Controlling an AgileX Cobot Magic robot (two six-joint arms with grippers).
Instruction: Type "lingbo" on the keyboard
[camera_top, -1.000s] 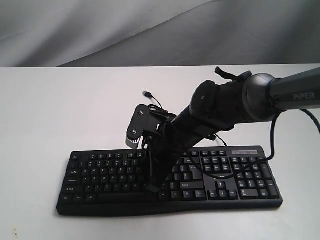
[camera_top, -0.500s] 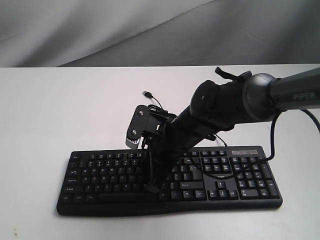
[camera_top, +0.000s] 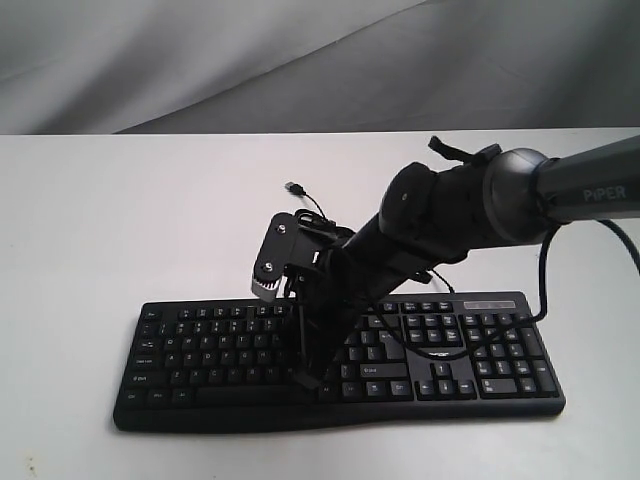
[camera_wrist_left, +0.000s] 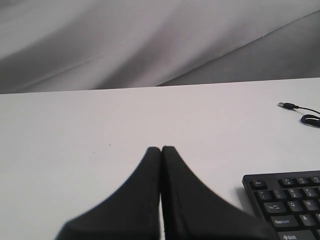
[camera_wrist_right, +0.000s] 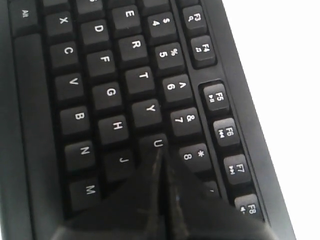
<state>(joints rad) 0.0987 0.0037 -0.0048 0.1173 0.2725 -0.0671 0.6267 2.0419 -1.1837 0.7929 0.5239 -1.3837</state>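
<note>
Right arm (camera_top: 450, 210): dark grey-black shell with rounded, bulbous joint housings. White "PiPER" lettering (camera_top: 607, 192) on the forearm link. Thin black cable (camera_top: 542, 280) hangs off it. Wrist bracket (camera_top: 278, 250): black plate, round screw heads, ribbed silver edge. Jaws, both arms: matte black tapered wedges.

Right arm (camera_top: 470, 200) enters over the right edge of the bench (camera_top: 120, 200), its forearm sloping down toward the middle of the front edge. Right gripper (camera_top: 304, 376) points steeply downward, fingers (camera_wrist_right: 142, 195) pressed together with no gap, the tips forming one narrow point. Left gripper (camera_wrist_left: 161, 150) is held roughly level above the bench, fingers likewise closed flush. The left arm itself is out of sight.
</note>
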